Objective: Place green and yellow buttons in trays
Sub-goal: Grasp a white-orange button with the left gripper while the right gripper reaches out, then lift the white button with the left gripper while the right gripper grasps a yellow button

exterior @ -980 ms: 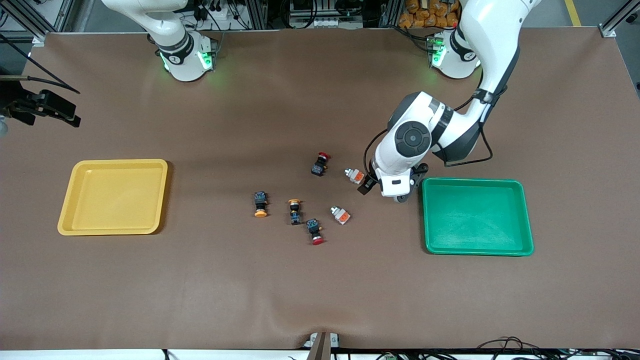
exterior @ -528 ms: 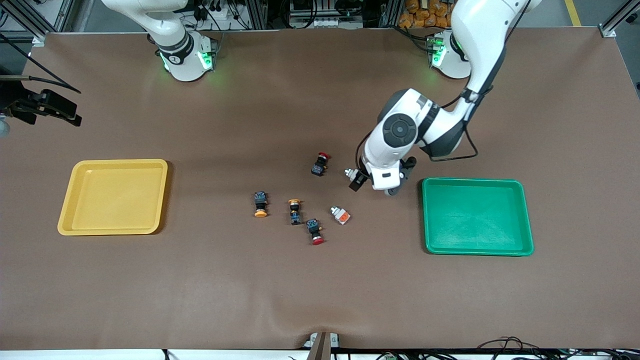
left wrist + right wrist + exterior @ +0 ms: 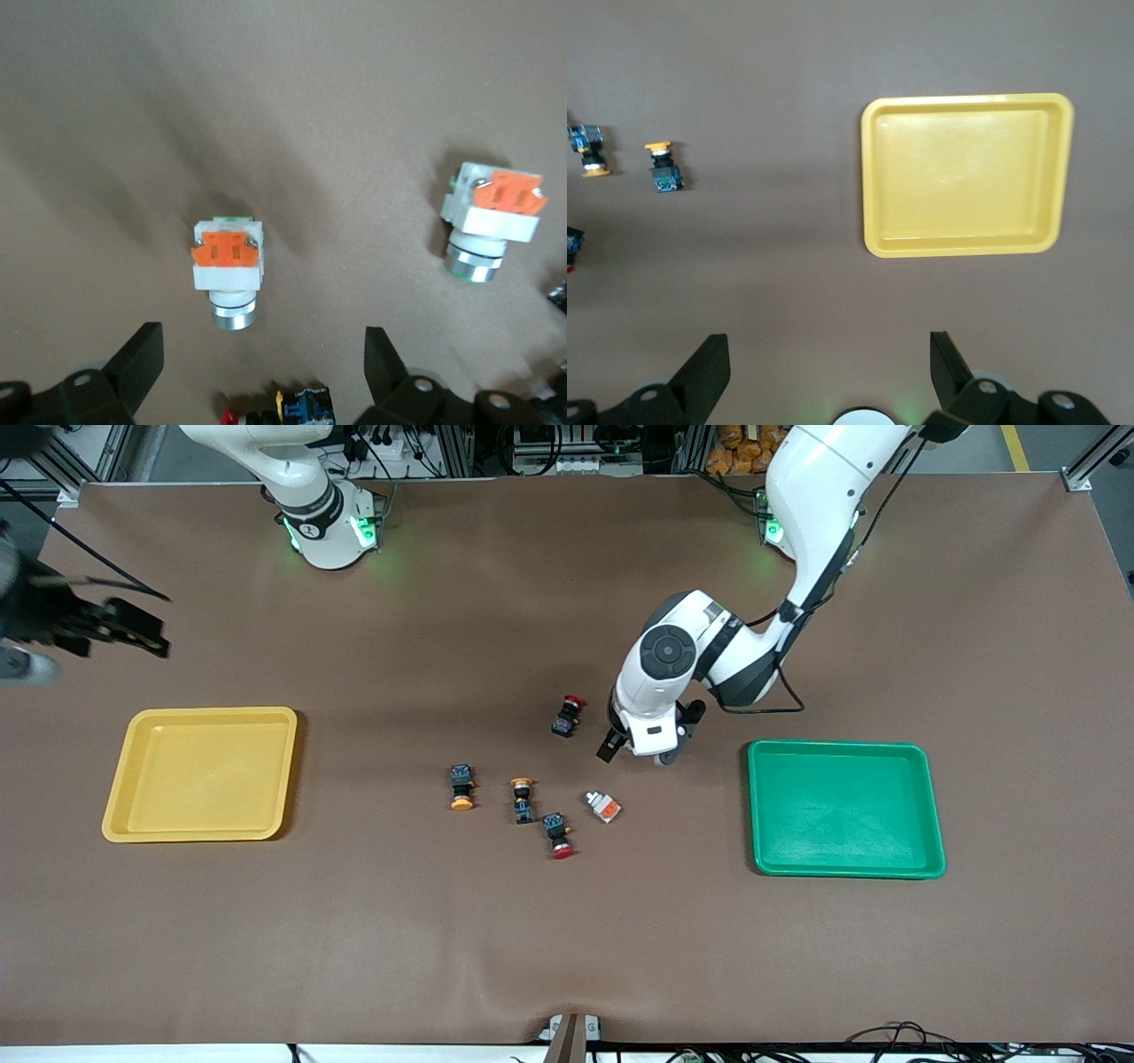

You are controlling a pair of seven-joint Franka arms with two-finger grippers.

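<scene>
My left gripper (image 3: 616, 746) is open and low over the mat. It hides one white-grey button in the front view. In the left wrist view that button (image 3: 228, 266) lies just ahead of the open gripper (image 3: 261, 381), untouched. The second white-grey button (image 3: 603, 806) (image 3: 492, 212) lies nearer the front camera. Two yellow-capped buttons (image 3: 461, 786) (image 3: 523, 797) lie mid-table. The green tray (image 3: 842, 810) is at the left arm's end and the yellow tray (image 3: 204, 771) at the right arm's end. My right gripper (image 3: 142, 636) is open, high over the mat beside the yellow tray (image 3: 966, 173).
Two red-capped buttons lie among the others, one (image 3: 568, 716) close beside my left gripper, also in the left wrist view (image 3: 283, 412), and one (image 3: 557, 834) nearer the front camera. Both trays hold nothing.
My left gripper has moved from beside the green tray toward the right arm's end and now covers the farther white-grey button. My right gripper has shifted a little.
</scene>
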